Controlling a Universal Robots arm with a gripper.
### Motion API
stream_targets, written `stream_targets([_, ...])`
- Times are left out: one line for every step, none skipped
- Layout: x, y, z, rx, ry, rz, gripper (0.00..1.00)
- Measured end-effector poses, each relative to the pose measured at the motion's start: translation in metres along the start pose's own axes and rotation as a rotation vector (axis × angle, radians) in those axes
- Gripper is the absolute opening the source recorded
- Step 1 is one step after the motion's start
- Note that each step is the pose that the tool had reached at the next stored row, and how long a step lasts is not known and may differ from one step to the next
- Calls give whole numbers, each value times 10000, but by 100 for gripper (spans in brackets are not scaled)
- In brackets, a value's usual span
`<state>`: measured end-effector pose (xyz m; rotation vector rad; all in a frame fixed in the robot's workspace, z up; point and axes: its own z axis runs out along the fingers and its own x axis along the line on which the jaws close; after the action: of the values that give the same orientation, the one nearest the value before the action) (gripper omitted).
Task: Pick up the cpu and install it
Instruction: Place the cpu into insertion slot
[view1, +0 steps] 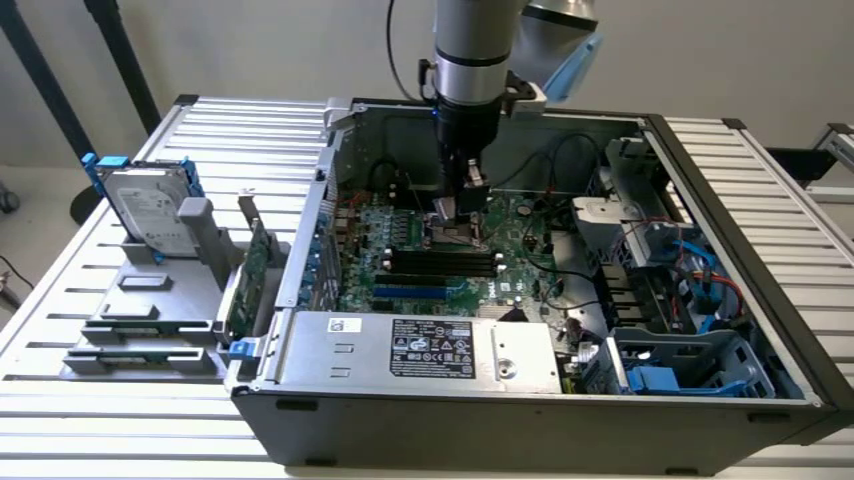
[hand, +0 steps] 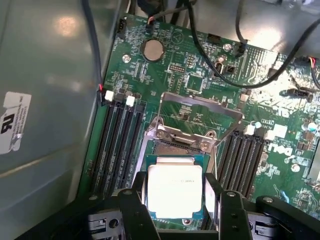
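Hand: the hand (view1: 461, 208) is reaching straight down into the open computer case (view1: 534, 420), a little right of centre in the upper half of the exterior view, its tip hanging just over the motherboard (view1: 534, 270).
Hand's state: it is holding the cpu (hand: 174, 186); the two black fingers (hand: 136, 201) are standing fairly wide and pressing on two opposite edges of the chip.
Cpu's place: it is lying flat between the fingers, metal top facing the wrist camera, directly over the socket (hand: 172, 148).
Key relation: the chip is sitting right under the hand, not off to any side. It is nearly square, so it has no real long axis, and its edges are running at a slight slant to the socket frame. Whether it is already touching the socket cannot be told.
Load plate: the load plate (hand: 200, 111) is standing open, tilted back on the far side of the socket, away from the fingers.
Neighbours: memory slots (hand: 117, 147) are flanking the socket on one side and a second bank (hand: 244, 156) on the other, both just beside the fingers, which look to be working in a tight space.
Cables: black cables (hand: 250, 82) are draping across the board beyond the load plate, apart from the chip.
Outside the case: a hard drive (view1: 144, 208) and a green card (view1: 250, 275) are standing in a rack on the surface (view1: 774, 180) at the exterior view's left, well apart from the hand.
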<state>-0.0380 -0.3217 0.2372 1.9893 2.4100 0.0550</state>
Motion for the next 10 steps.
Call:
stream_targets([0,0,5,-2,-6,179,55])
stream_targets([0,0,10,-4,-13,365,55])
stream_targets([0,-1,14,-5,-20,544,55])
stream_targets([0,-1,18,-7,-27,724,55])
stream_targets([0,-1,22,-9,-33,904,55])
stream_targets([0,-1,26,-9,-40,1083,55])
stream_targets([0,-1,30,-10,-47,1263,55])
stream_targets([0,-1,34,-12,-54,1442,55])
stream_targets([0,-1,38,-13,-61,1639,55])
stream_targets([0,-1,41,-12,-67,1813,55])
